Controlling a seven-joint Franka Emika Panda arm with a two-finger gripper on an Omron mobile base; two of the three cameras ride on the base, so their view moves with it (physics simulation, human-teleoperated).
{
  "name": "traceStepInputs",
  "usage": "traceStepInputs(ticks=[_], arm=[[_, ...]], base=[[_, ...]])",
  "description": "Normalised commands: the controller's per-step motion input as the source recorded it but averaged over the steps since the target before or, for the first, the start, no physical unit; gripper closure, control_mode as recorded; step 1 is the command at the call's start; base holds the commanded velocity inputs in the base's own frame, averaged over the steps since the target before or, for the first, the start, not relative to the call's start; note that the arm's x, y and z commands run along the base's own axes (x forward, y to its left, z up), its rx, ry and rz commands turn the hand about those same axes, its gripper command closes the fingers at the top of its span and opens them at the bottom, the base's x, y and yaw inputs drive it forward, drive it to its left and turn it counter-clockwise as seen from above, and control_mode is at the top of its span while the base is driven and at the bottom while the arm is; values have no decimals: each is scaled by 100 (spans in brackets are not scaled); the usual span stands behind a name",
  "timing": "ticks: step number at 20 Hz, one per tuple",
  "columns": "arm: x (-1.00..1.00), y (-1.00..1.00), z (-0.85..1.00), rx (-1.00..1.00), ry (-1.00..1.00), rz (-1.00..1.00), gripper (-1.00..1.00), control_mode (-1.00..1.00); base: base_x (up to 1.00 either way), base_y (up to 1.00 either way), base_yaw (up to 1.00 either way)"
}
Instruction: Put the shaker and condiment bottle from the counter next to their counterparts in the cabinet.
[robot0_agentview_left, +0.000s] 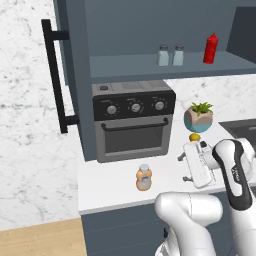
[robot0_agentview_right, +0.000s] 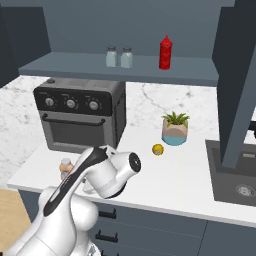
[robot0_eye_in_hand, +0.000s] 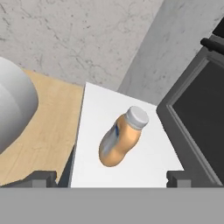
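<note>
Overhead, the cabinet (robot0_agentview_left: 150, 30) stands open, its door (robot0_agentview_left: 70, 60) swung out at nine o'clock in the left base view with the long black handle (robot0_agentview_left: 54, 75) on it. On the shelf (robot0_agentview_right: 125, 70) two shakers (robot0_agentview_right: 119, 57) stand just beside each other, and a red squeeze bottle (robot0_agentview_right: 165, 52) stands apart at their three o'clock, with bare shelf between and beyond them.

Below, the white counter (robot0_agentview_right: 190, 175) runs from a marble wall (robot0_agentview_left: 25, 125) to a dark sink (robot0_agentview_right: 235, 175) at three o'clock in the right base view. A black toaster oven (robot0_agentview_left: 133, 120) sits at the back under the shelf. At its three o'clock, well apart from it, a potted plant (robot0_agentview_right: 175, 128) stands with a lemon (robot0_agentview_right: 158, 149) near its front.

The orange bottle (robot0_eye_in_hand: 122, 136) stands upright on the counter just in front of the oven door, near the counter's front edge and left end, with bare surface around it and wooden floor (robot0_eye_in_hand: 43, 127) beyond the end.

The gripper (robot0_eye_in_hand: 113, 178) hangs to the right of the bottle, fingers (robot0_eye_in_hand: 43, 178) spread wide, holding nothing and not touching it.
</note>
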Motion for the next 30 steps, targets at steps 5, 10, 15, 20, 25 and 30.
traceStepInputs(ticks=[5, 10, 15, 20, 25, 30], arm=[[0, 30, -32, -4, 0, 0, -100, -100], [17, 11, -27, -1, 0, 0, -100, -100], [47, 0, -10, 0, 1, 0, -100, -100], [17, 6, -3, 0, 1, 0, -100, -100], [-10, 21, -2, 0, 0, 0, -100, -100], [-7, 26, -3, 0, 0, 0, -100, -100]], base=[[0, 0, 0], [0, 0, 0], [0, 0, 0], [0, 0, 0], [0, 0, 0], [0, 0, 0]])
